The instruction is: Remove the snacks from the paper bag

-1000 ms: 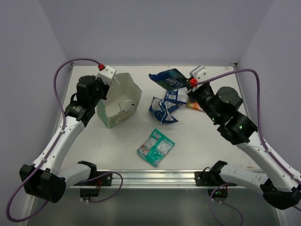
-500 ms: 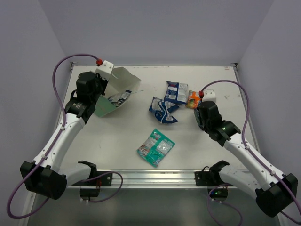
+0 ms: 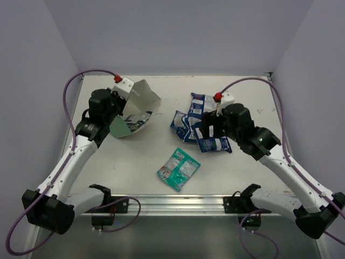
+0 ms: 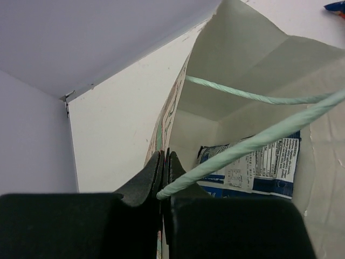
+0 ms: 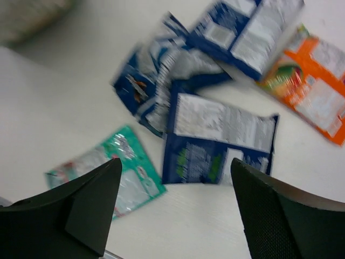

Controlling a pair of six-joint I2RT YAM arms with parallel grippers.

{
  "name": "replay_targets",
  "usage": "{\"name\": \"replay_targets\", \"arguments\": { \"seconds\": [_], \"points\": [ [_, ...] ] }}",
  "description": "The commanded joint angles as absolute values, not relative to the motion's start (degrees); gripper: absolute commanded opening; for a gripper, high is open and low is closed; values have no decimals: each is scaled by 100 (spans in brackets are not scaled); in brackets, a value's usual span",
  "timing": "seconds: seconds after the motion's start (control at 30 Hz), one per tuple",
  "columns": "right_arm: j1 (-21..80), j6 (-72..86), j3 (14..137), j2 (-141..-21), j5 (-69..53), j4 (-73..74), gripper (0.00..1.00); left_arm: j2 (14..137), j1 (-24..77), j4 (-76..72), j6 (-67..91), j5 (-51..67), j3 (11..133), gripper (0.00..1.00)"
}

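Observation:
The green paper bag [image 3: 143, 98] is tipped over at the back left, its whitish inside [image 4: 242, 70] facing the middle of the table. My left gripper [image 3: 119, 105] is shut on the bag's rim [image 4: 164, 162], beside a thin loop handle [image 4: 253, 141]. One blue-and-white snack [image 3: 138, 120] [image 4: 253, 168] lies inside the bag. My right gripper [image 3: 214, 129] [image 5: 175, 162] hangs open above a blue snack [image 3: 216, 143] [image 5: 215, 141] and grips nothing. Two more blue snacks [image 3: 183, 127] [image 3: 200, 103], a teal one [image 3: 179, 169] [image 5: 116, 174] and an orange one [image 5: 310, 89] lie on the table.
The white table [image 3: 140, 162] is walled in on three sides, with a metal rail [image 3: 172, 204] along its near edge. The loose packets are bunched at centre right under my right arm.
My left gripper still holds the bag by its rim. My right gripper has swung back over the pile and opened, and a blue packet now lies on the table beneath it.

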State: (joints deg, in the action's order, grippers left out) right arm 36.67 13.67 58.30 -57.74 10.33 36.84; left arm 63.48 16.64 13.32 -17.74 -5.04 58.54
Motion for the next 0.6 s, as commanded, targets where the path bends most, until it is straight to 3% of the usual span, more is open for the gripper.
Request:
{"name": "replay_targets", "arguments": {
  "seconds": [0.0, 0.3, 0.57],
  "points": [
    [3893, 1933, 7055, -5931, 37, 3209, 85, 6170, 1758, 1081, -1820, -229, 5827, 0],
    [4641, 2494, 9385, -8330, -1001, 2795, 86, 6135, 1977, 1283, -1539, -229, 5915, 0],
    [4816, 4400, 8676, -9149, -967, 1496, 83, 6170, 2320, 1283, -1222, -360, 5731, 0]
  ]
}}
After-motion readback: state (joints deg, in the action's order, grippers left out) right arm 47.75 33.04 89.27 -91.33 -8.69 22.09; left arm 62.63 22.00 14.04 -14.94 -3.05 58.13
